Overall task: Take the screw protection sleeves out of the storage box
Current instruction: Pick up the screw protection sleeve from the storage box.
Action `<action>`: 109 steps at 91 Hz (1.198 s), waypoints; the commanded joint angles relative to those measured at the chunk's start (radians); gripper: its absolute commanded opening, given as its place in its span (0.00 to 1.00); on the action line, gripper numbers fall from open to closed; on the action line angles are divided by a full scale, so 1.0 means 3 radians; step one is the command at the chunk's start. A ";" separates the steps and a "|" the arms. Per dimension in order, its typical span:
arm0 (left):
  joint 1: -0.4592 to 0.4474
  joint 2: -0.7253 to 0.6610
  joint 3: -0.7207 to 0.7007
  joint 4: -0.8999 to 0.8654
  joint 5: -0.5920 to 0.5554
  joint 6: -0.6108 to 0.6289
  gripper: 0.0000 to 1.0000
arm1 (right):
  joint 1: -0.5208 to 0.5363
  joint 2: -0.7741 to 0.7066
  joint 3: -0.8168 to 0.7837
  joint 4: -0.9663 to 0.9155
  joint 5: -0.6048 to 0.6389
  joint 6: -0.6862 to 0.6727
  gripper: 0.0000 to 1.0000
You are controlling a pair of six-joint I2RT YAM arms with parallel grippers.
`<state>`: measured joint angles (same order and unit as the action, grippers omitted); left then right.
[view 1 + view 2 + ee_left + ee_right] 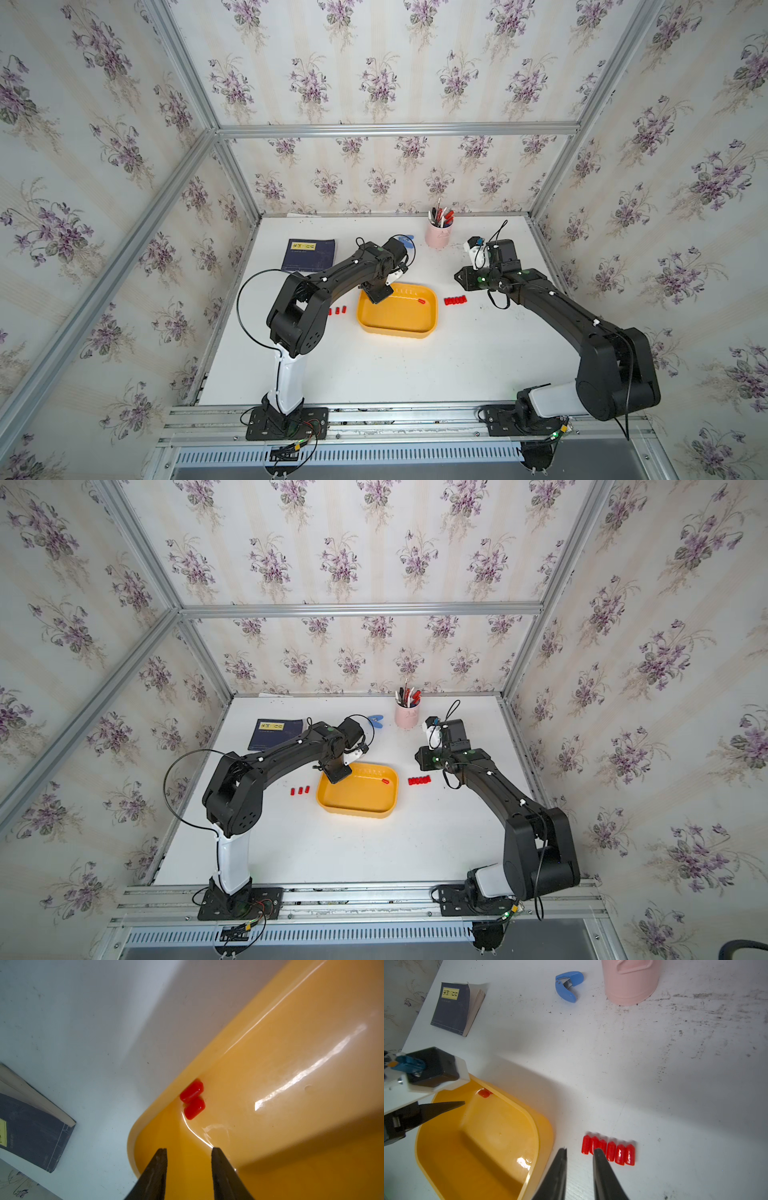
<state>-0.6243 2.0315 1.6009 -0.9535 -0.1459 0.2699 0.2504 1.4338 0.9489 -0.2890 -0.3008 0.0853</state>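
The yellow storage box [397,328] [357,808] sits mid-table. One red screw protection sleeve [194,1108] [422,301] [484,1092] lies inside against the far wall, mirrored in the glossy plastic. My left gripper [189,1149] [376,293] hangs over the box's far left corner, open and empty, a short way from that sleeve. A row of several sleeves [609,1150] [455,300] lies on the table right of the box. Three more sleeves [337,311] [300,790] lie left of it. My right gripper [580,1149] is open and empty, high above the table near that row.
A pink cup [438,237] [631,980] holding pens stands at the back. A blue clip-like tool [568,986] lies beside it. A dark blue book [308,254] [31,1126] lies at the back left. Aluminium frame rails border the white table [374,374].
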 commanded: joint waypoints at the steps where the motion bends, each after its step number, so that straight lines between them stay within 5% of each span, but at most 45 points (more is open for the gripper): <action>1: 0.0015 0.0075 0.0026 -0.0044 0.0066 0.0150 0.40 | 0.0003 0.0024 0.0032 0.0047 -0.0050 -0.0029 0.27; 68: 0.0023 0.0468 0.0102 0.0169 -0.0070 0.0044 0.40 | 0.0031 0.0089 0.0043 0.0063 -0.0122 -0.0023 0.27; 109: 0.0030 0.0528 0.0128 0.0108 -0.0057 -0.0006 0.22 | 0.0125 0.0145 0.0058 0.0086 -0.0122 -0.0039 0.27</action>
<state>-0.6159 2.1792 1.6466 -0.9020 -0.1829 0.2794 0.2813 1.4746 0.9588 -0.2729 -0.3328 0.0784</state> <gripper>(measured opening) 0.233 0.269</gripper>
